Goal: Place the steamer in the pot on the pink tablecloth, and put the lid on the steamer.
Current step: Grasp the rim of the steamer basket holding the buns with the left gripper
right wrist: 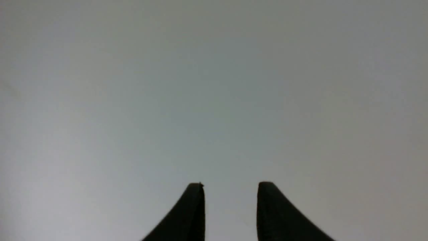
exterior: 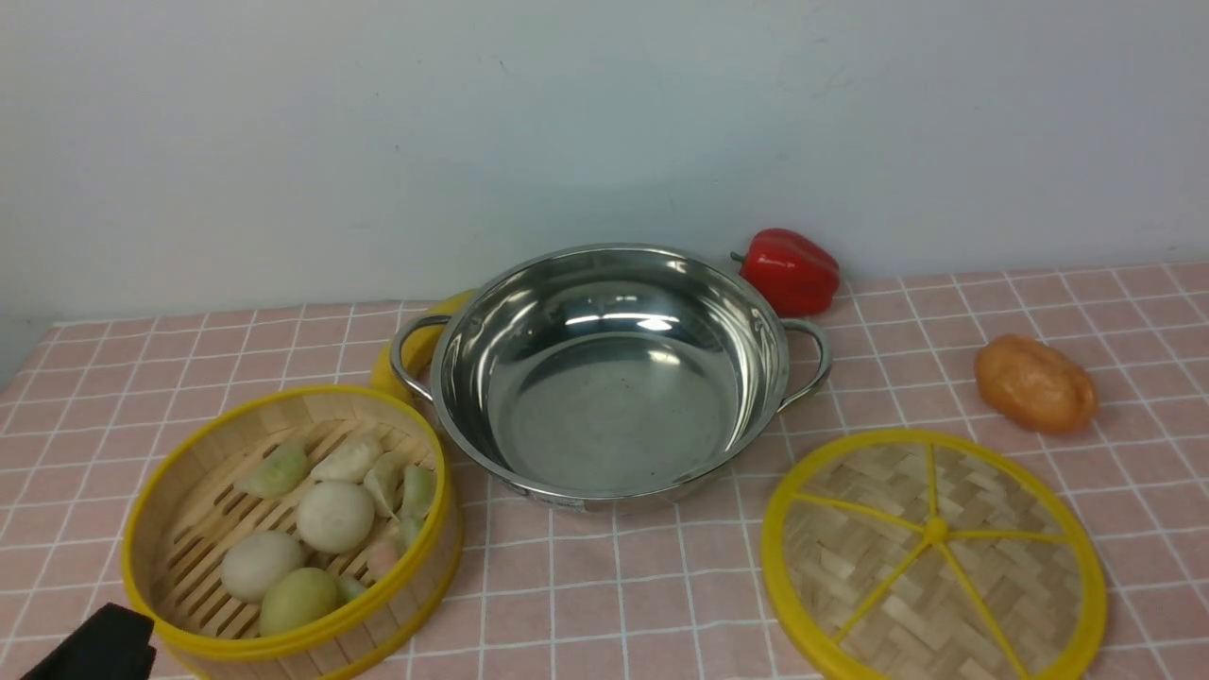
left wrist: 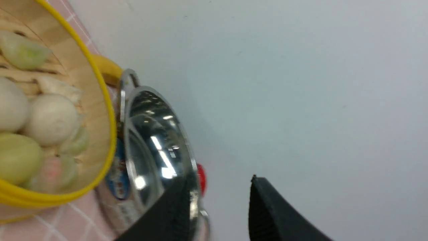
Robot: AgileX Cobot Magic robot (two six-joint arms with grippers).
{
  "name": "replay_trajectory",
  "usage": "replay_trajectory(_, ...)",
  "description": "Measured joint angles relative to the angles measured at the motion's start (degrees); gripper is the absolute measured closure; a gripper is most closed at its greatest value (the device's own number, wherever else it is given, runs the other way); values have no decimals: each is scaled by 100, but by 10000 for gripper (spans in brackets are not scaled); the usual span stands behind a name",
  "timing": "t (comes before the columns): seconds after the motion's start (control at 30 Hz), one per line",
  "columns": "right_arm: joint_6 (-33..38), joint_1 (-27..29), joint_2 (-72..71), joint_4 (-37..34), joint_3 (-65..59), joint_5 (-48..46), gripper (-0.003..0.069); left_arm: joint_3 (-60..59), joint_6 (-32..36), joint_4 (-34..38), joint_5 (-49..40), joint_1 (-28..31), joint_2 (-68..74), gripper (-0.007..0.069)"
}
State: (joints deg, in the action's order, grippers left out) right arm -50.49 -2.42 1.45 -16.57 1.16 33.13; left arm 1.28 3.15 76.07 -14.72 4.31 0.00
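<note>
Lid [exterior: 935, 557] and steamer [exterior: 283, 529] — near rims off-frame.

Left hand [left wrist: 220, 179] and right hand [right wrist: 231, 184] both gape, empty.

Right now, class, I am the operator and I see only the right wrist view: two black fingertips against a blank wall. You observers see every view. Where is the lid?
Observer: The lid lies flat on the pink cloth, near side, on the robot's right.
Operator: And the pot?
Observer: The pot stands empty mid-cloth, beyond the lid and to its left.
Operator: Is the steamer inside it?
Observer: No, the steamer sits on the cloth left of the pot, nearer the robot, buns inside.
</note>
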Motion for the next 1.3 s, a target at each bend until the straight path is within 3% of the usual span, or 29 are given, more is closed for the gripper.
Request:
replay_trajectory(0.1, 210, 0, 282, 200, 773, 1150, 418, 560, 321, 714, 116, 0, -2, 382)
replay_trajectory(0.23, 761, 0, 993, 1039, 2299, 1058, 418, 1608, 1555, 1035, 836, 0, -14, 382)
replay_trajectory(0.3, 843, 0, 1482, 1948, 3135, 303, 418, 2186, 2548, 981, 1208, 0, 30, 382)
replay_trajectory(0.33, 828, 0, 1532, 2054, 3215, 213, 418, 2294, 2659, 952, 1229, 0, 55, 382)
replay_trajectory(0.37, 611, 0, 1894, 2860, 3731, -484, 418, 2639, 3562, 788, 1269, 0, 193, 382)
replay_trajectory(0.47, -451, 0, 2568, 4535, 4399, -2001, 418, 3098, 4811, 519, 879, 0, 582, 382)
replay_trajectory(0.5, -708, 0, 2739, 4806, 4478, -2286, 418, 3198, 5117, 459, 644, 0, 765, 382)
replay_trajectory(0.6, -1853, 0, 3388, 5972, 4455, -3597, 418, 3297, 5378, 322, -268, 0, 1473, 382)
replay_trajectory(0.7, -2075, 0, 3713, 6241, 4324, -4142, 418, 3297, 5253, 50, -834, 0, 1994, 382)
replay_trajectory(0.73, -2033, 0, 3953, 6276, 4186, -4485, 418, 3297, 4969, -472, -1440, 0, 2655, 382)
replay_trajectory(0.83, -1540, 0, 4281, 6064, 4000, -5008, 418, 3297, 4418, -1162, -2118, 0, 3409, 382)
replay_trajectory(0.93, -209, 0, 4820, 5192, 3809, -5947, 418, 3307, 3296, -2540, -2789, 0, 4776, 382)
replay_trajectory(0.97, -5, 0, 4854, 5043, 3802, -6085, 418, 3312, 3237, -2694, -2813, 0, 4917, 382)
replay_trajectory(1.1, 2790, 0, 5615, 2880, 3749, -7331, 418, 3581, 2444, -4042, -3152, 0, 6079, 382)
replay_trajectory(1.13, 2790, 0, 5638, 2880, 3749, -7331, 418, 3617, 2427, -4141, -3152, 0, 6139, 382)
replay_trajectory(1.2, 4207, 0, 5870, 1575, 3749, -7460, 418, 3837, 2309, -4745, -3101, 5, 6358, 382)
replay_trajectory(1.3, 5438, 0, 5957, 324, 3749, -7538, 418, 4016, 1954, -5282, -2877, 117, 6390, 382)
